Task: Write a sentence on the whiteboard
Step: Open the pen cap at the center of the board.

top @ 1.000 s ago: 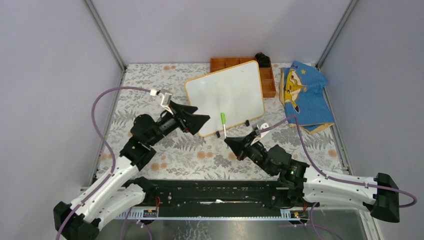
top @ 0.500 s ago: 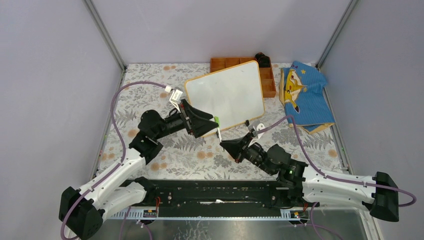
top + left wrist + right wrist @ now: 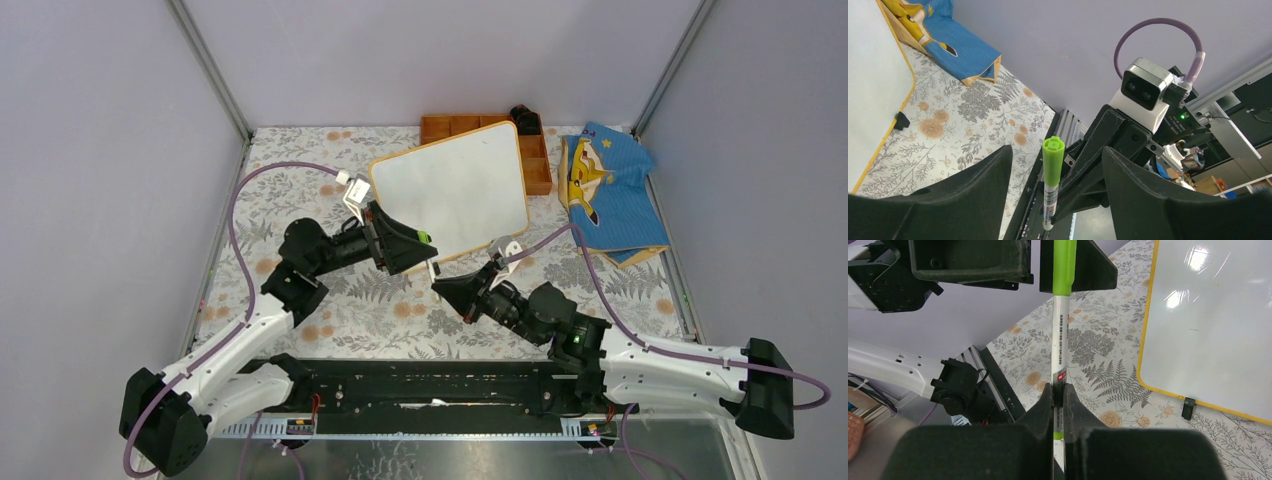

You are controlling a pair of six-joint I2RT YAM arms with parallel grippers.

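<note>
The whiteboard [image 3: 455, 190], white with an orange-tan frame, stands tilted at the middle back; its face is blank and no sentence shows on it. It also shows in the right wrist view [image 3: 1213, 335]. My right gripper [image 3: 443, 287] is shut on the white barrel of a marker [image 3: 1060, 340] with a light green cap [image 3: 1053, 160]. My left gripper [image 3: 428, 250] is open, its jaws on either side of the marker's green cap without touching it. Both grippers meet just in front of the whiteboard's near left corner.
An orange compartment tray [image 3: 538, 160] sits behind the whiteboard. A blue cloth with a yellow cartoon figure [image 3: 605, 190] lies at the right. The table has a floral covering [image 3: 300, 180]. Grey walls enclose the cell.
My left gripper swung right from beside the whiteboard to the marker's cap. My right gripper moved slightly left, carrying the marker toward it.
</note>
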